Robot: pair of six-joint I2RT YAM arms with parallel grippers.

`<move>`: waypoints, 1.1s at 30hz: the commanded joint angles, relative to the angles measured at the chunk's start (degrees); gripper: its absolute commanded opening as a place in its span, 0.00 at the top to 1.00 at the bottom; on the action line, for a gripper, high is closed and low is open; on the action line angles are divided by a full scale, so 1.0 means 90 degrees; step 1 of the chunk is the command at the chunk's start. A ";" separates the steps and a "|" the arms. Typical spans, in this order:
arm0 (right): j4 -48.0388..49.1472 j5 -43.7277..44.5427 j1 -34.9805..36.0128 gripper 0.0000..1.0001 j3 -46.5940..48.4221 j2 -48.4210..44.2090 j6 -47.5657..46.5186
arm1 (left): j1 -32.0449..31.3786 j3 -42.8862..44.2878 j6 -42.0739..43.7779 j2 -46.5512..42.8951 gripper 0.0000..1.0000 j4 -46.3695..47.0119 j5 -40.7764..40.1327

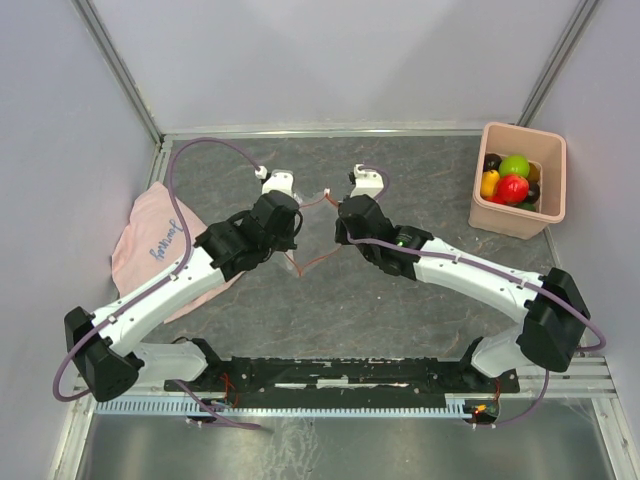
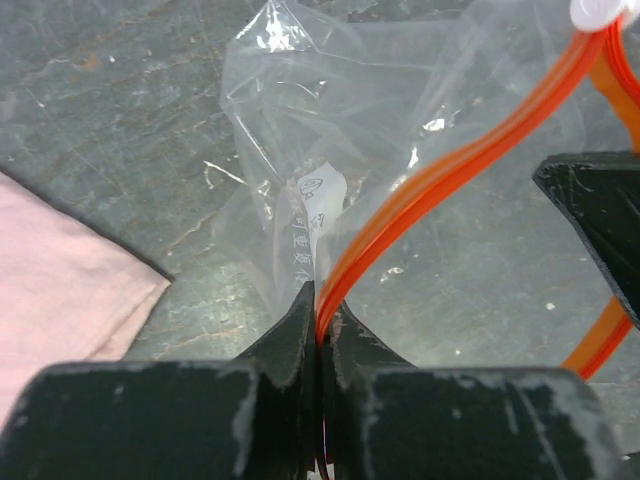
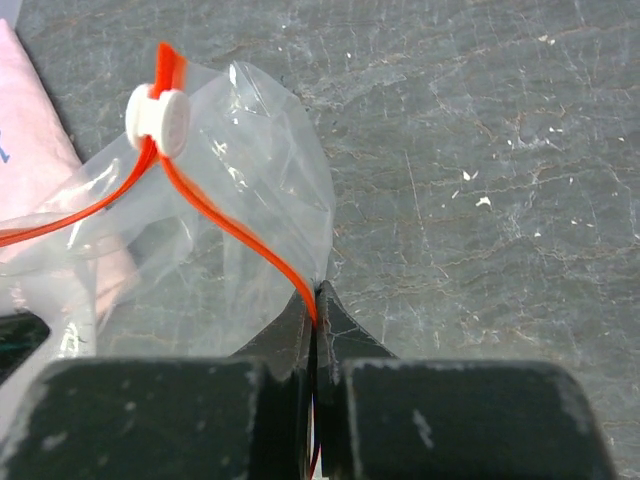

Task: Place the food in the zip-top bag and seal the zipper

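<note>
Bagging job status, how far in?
Done: nothing yet; the zip-top bag looks empty, and the food sits in the pink bin. In hand: left end effector and right end effector each pinch the zipper. Left: load the food, seal.

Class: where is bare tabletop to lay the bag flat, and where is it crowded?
Free: between right gripper and pink bin; between zip-top bag and arm bases. Crowded: centre, where left gripper and right pinch the bag; pink cloth at left.
</note>
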 commanded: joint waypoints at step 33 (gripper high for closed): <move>-0.1377 -0.1286 -0.0723 0.29 0.0617 -0.1125 -0.1169 | 0.0569 0.1223 0.1444 0.1332 0.97 -0.0099 -0.0732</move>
